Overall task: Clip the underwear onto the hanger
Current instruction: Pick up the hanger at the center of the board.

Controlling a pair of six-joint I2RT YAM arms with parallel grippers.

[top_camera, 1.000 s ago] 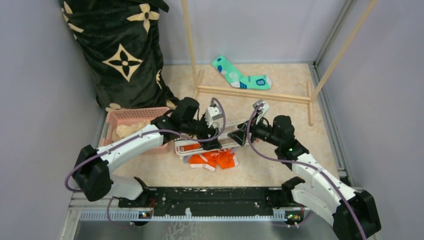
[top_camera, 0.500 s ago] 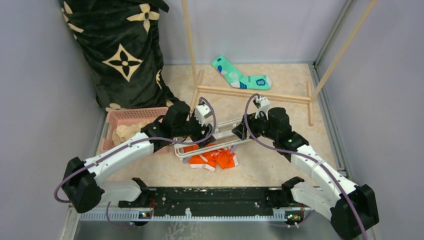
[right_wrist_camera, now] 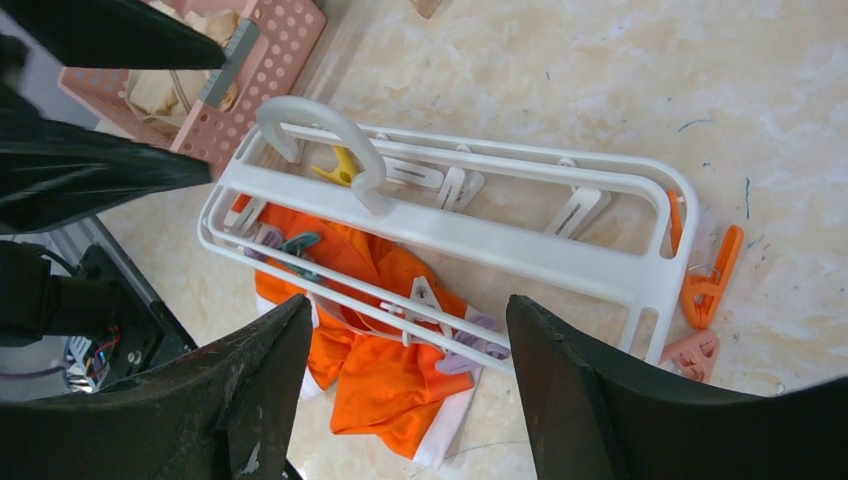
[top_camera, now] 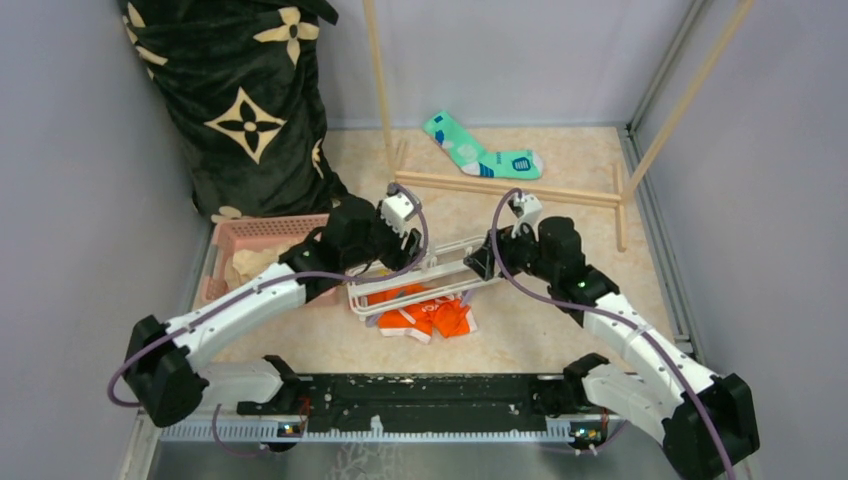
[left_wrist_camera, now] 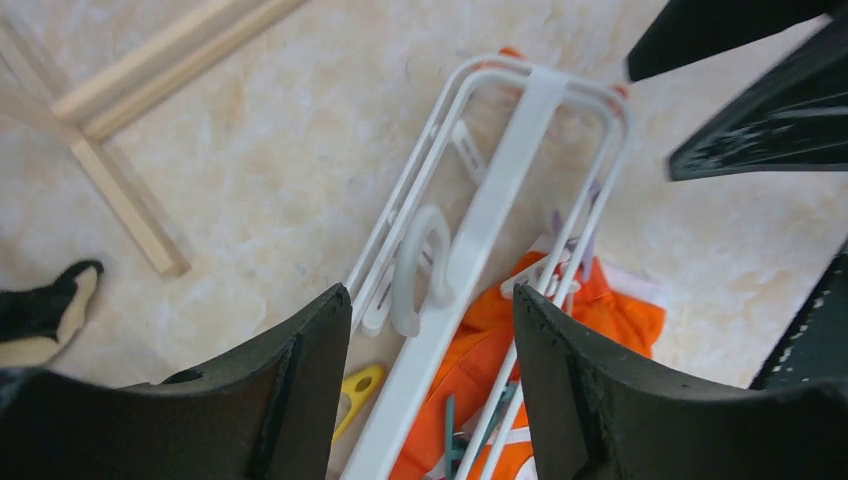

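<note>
Your left gripper [left_wrist_camera: 428, 320] and right gripper [right_wrist_camera: 408, 310] stand wide, empty. The underwear [right_wrist_camera: 370, 380] looks limp beneath the light, stiff hanger [right_wrist_camera: 470, 240]; pinch its free edge.

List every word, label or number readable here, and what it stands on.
No text can be read.
White marks on the orange underwear: too small and blurred to read.
Dark patch on the teal sock: too small to tell whether it holds text.
</note>
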